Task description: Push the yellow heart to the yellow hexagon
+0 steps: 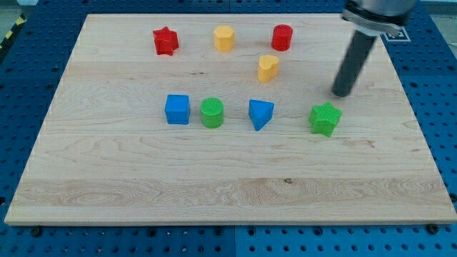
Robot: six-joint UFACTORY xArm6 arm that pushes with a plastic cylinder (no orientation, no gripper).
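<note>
You've got a wooden board [228, 193] filling most of the view, sitting on a blue pegboard table [443, 107]; the table is cut off at every edge of the view, and the board's bottom corners run close to the edges.

The arm's rod [355, 61] comes in from the view's top right; its upper housing is cut off by the top edge. A small white label sits just right of the housing, too small to read. No other writing you can make out.

There's no gripper, so no jaws to call apart or together, just a bare rod. My tip [343, 93] rests on the board, touching nothing, just above the green star-like block [325, 118] and well right of the yellow heart [268, 68].

Blocks:
- Middle row, view's left to right: blue cube [177, 109], green cylinder [212, 113], blue triangle [260, 113], then the green block, whose shape is hard to pin down.
- Top row: red star [165, 41], yellow hexagon [224, 38], red cylinder [282, 37].
- The yellow heart lies below the top row, between the hexagon and red cylinder, down-right of the hexagon, near it but apart.
</note>
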